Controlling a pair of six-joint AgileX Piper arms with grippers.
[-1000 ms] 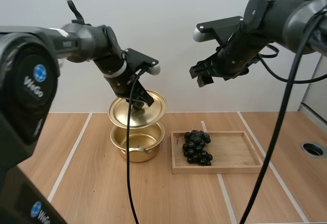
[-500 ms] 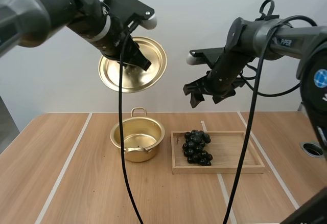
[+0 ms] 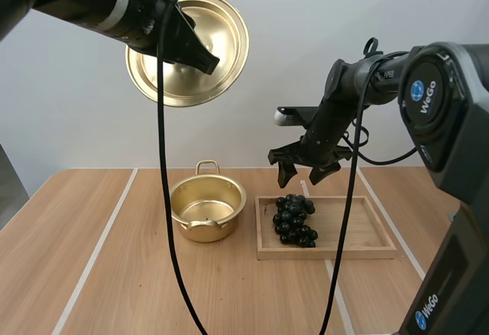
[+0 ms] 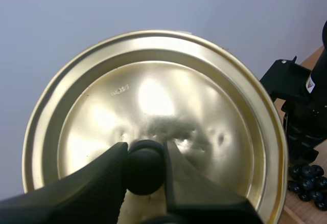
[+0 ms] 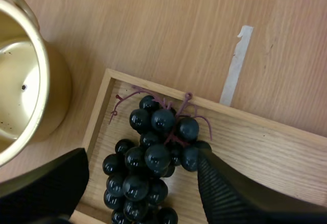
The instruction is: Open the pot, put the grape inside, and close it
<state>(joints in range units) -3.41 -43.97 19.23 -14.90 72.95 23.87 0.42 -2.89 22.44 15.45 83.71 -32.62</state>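
You are holding the golden lid (image 3: 221,37) high above the tabletop (image 3: 114,274) with your left end effector (image 4: 144,155), whose fingers (image 4: 102,183) are clamping the lid's black knob (image 4: 145,170) between them. The pot (image 3: 200,232) is therefore standing open on the tabletop, just beside the wooden tray (image 3: 359,232). The bunch of dark grapes (image 5: 153,152) is lying in the end of the tray nearer the pot. Your right end effector (image 3: 300,170) is hovering over that bunch with its fingers spread wide, one toward either side, gripping nothing. I am judging the opening step done and the grape pick-up now in hand. The next move is calling for a straight descent until the fingers are straddling the bunch. A gentle closing near the stems should follow, since loose berries could drop or squash. The lift is then needing enough height to clear the tray wall and the pot rim.
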